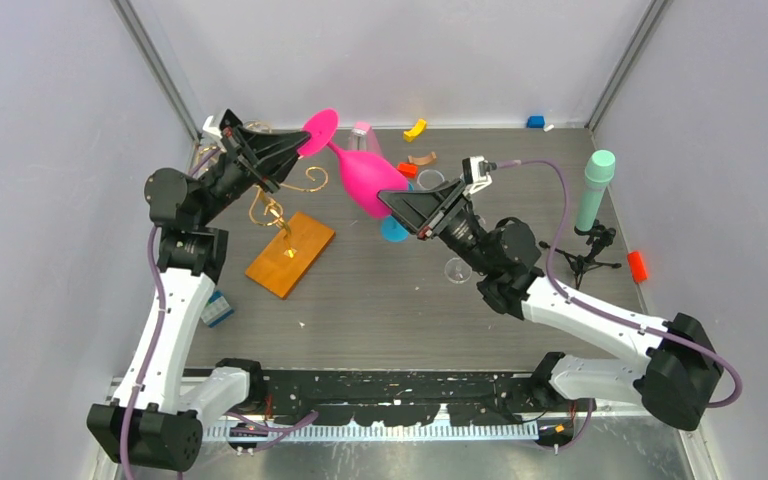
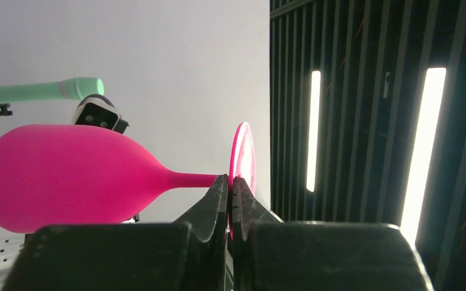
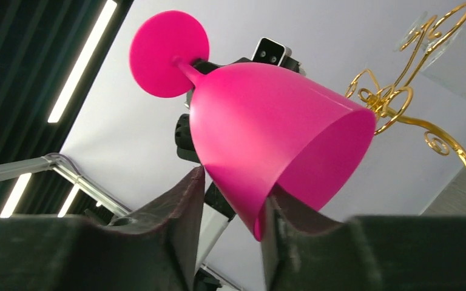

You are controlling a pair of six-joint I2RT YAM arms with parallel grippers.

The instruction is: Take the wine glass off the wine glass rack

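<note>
Left pincer (image 2: 230,180) is clamped on the flat foot of the pink wine glass (image 2: 67,179). Right pincer (image 3: 235,185) straddles the bowl's rim, fingers parted; whether it grips, I cannot tell. The glass lies sideways in the air beside the gold rack (image 1: 282,212), which stands near the bench's (image 1: 380,300) left edge.

Robotics lab test cell: plain grey partition walls (image 1: 50,120) on aluminium posts (image 1: 158,60) enclose a dark tabletop (image 1: 380,300); slatted black ceiling (image 2: 352,121) with strip lights (image 2: 425,139) overhead.
</note>
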